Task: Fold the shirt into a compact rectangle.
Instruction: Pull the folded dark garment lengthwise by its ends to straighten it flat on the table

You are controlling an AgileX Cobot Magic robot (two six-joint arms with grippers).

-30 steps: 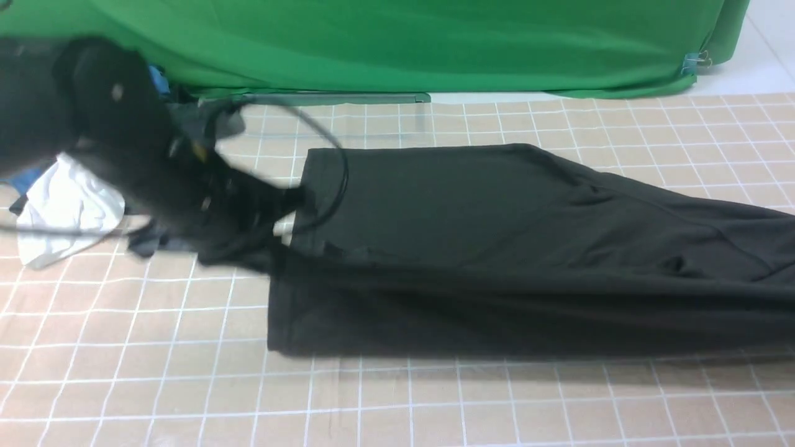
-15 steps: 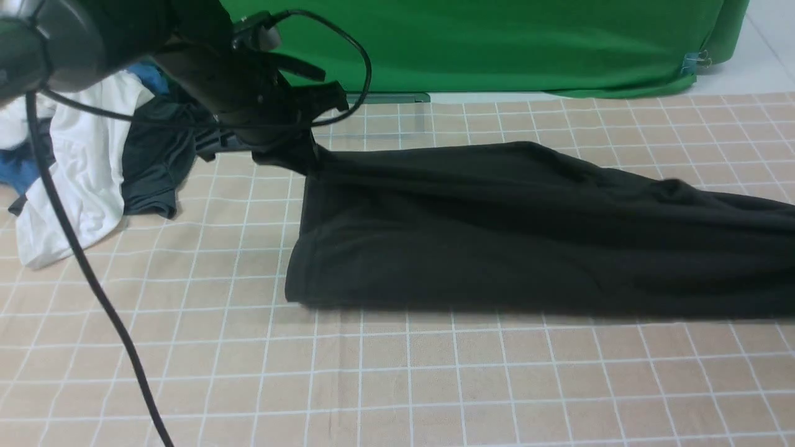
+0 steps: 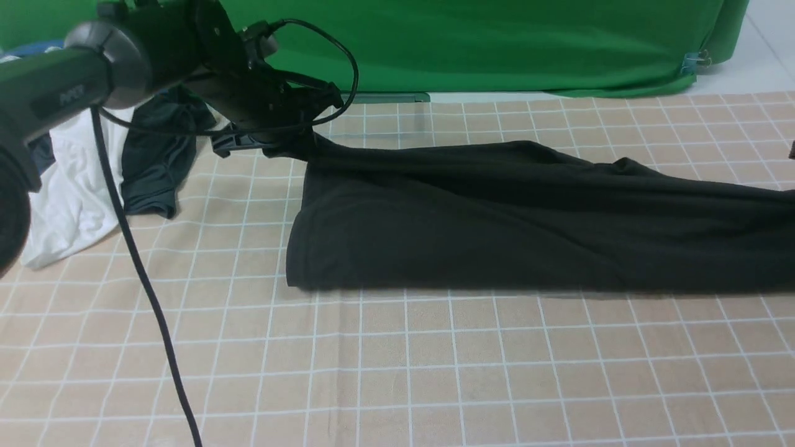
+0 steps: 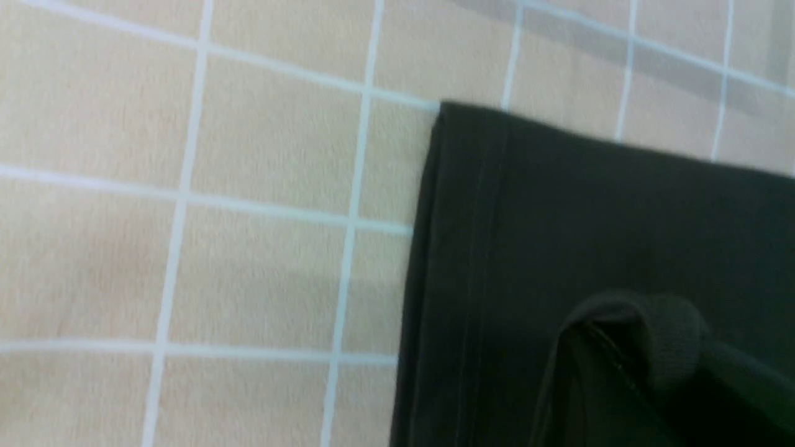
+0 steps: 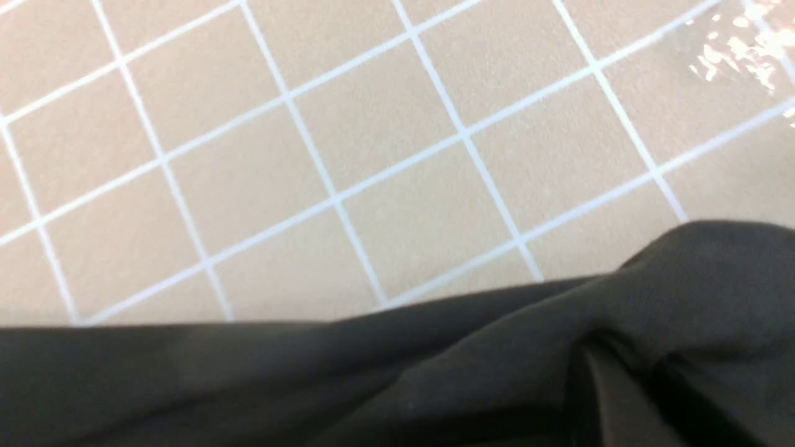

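- Where the beige tablecloth with its white grid (image 3: 397, 372) covers the table, the large black cotton T-shirt (image 3: 497, 217) lies folded into a long band. It runs from left of centre off the right edge of the front view.
- Its near edge rests flat on the tablecloth, while its far-left corner is lifted off the surface.
- The left gripper (image 3: 297, 133) pinches that raised corner, jaws clamped narrow on the fabric. The left wrist view shows the T-shirt (image 4: 559, 217) with its double-stitched hem and a fold of black cloth bunched close to the camera.
- The right gripper is outside the front view. In its wrist view the jaws are closed on a gathered ridge of the T-shirt (image 5: 683, 279), though the fingers merge with the dark cloth.
- Faint pale lettering (image 3: 65, 97) sits on the left arm's dark link, too blurred to read.
- A black cable (image 3: 143, 279) hangs from the left arm across the tablecloth.
- A crumpled white garment (image 3: 68, 192) and a smaller dark grey garment (image 3: 155, 167) lie touching each other at the far left.
- A green fabric backdrop (image 3: 497, 43) hangs behind the table, with a small clip (image 3: 692, 62) at its right corner.
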